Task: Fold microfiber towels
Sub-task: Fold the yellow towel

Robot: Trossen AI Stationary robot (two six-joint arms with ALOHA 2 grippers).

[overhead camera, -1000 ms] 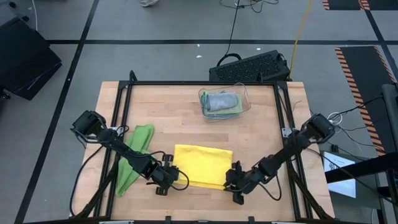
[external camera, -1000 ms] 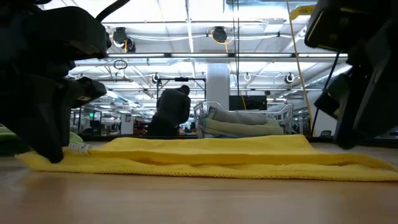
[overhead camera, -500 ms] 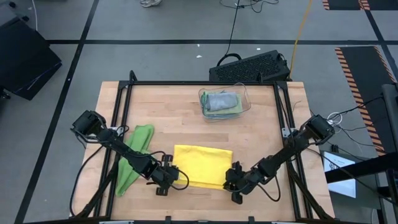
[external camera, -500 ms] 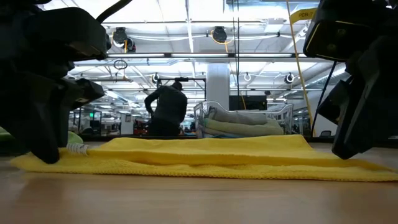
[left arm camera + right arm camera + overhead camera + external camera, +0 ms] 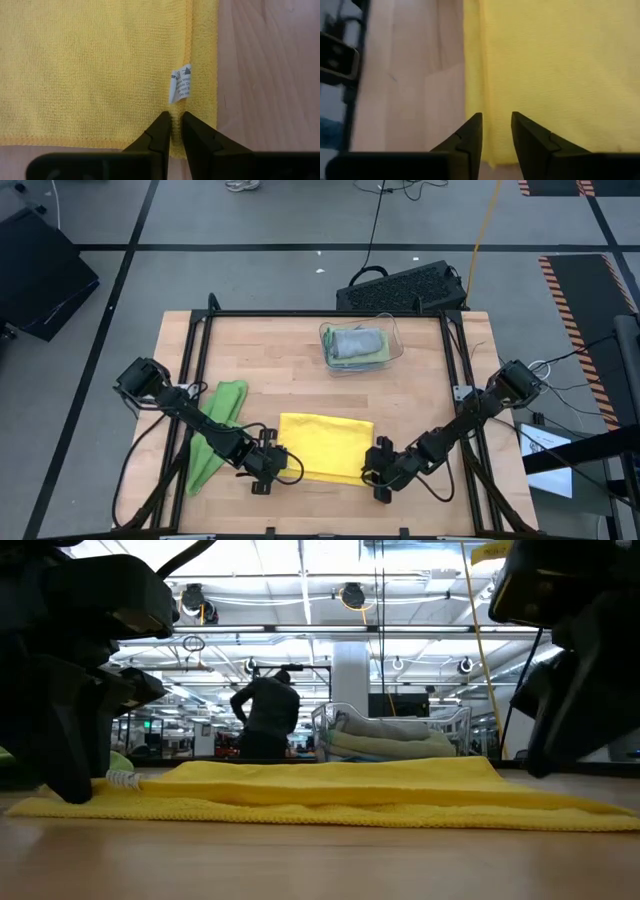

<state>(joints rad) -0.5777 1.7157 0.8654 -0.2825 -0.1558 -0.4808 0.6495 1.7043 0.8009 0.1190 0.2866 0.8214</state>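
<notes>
So the table (image 5: 300,360) is a light butcher-block wood top with a black frame running round it, sitting on a grey floor with dark tape lines. A black keyboard-looking thing (image 5: 400,288) sits just past the table's far edge, and there's orange-and-black hazard striping (image 5: 575,290) on the floor off to the right. From the low view the room behind is a big open workshop with ceiling lights, and a person (image 5: 265,715) stands back there in dark clothes.

Using the yellow towel (image 5: 326,446) as the landmark: it lies flat near the front edge of the table, folded into a rectangle with a layered hem showing. A bright green towel (image 5: 215,430) lies bunched on the table left of it, partly under the left arm. Well beyond it, toward the far edge, a clear plastic bin (image 5: 360,345) holds a grey towel (image 5: 352,340) on top of a greenish one.

The left gripper (image 5: 171,131) is down at the yellow towel's front left corner. Its jaws stand just barely parted, a thin slit between them, sitting over the hem right below the little white care tag (image 5: 181,83). Can't tell if any cloth is actually pinched in there.

The right gripper (image 5: 496,131) is at the towel's front right corner, jaws clearly apart with a visible gap, hovering over the yellow edge and gripping nothing.
</notes>
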